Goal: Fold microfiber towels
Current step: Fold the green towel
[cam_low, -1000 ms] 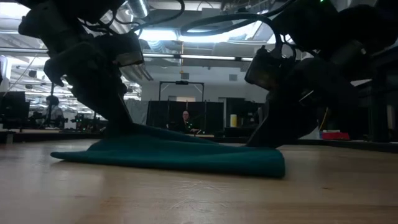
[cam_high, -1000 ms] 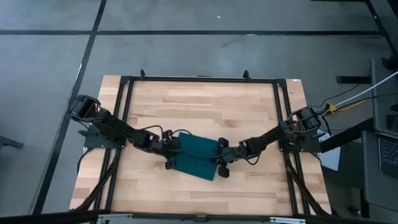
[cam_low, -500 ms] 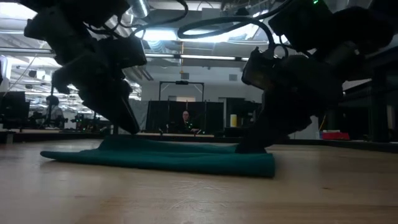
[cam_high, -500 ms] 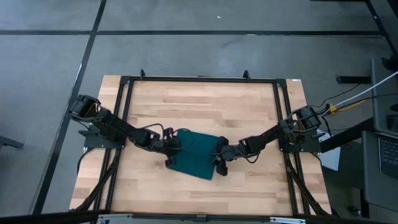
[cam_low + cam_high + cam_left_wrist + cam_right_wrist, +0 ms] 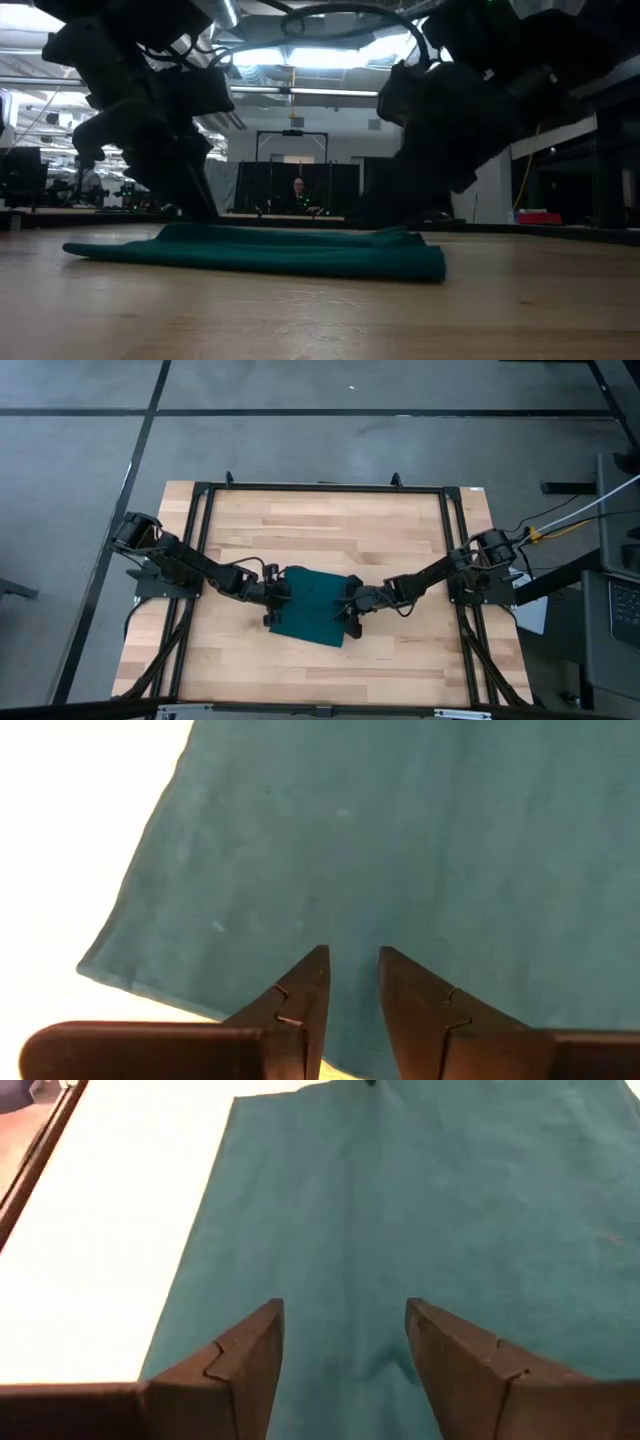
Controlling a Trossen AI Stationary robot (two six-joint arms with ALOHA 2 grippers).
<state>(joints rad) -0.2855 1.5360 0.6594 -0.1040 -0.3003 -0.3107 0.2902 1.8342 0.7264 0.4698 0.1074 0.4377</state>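
The teal towel [image 5: 312, 617] lay flat and folded near the middle of the wooden table [image 5: 330, 520]. The left gripper [image 5: 272, 603] was at the towel's left edge, just above the cloth. Its jaws were a little apart and held nothing. The right gripper [image 5: 350, 610] was at the towel's right edge. Its jaws stood wider apart, with only the cloth showing between them, and they held nothing too.

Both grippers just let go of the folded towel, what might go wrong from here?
Both grippers, left and right, are open with fingertips low over the towel; pulling away could snag the pile and drag the fold open. In the low view the towel's right end is puckered, so the next fold may come out uneven.
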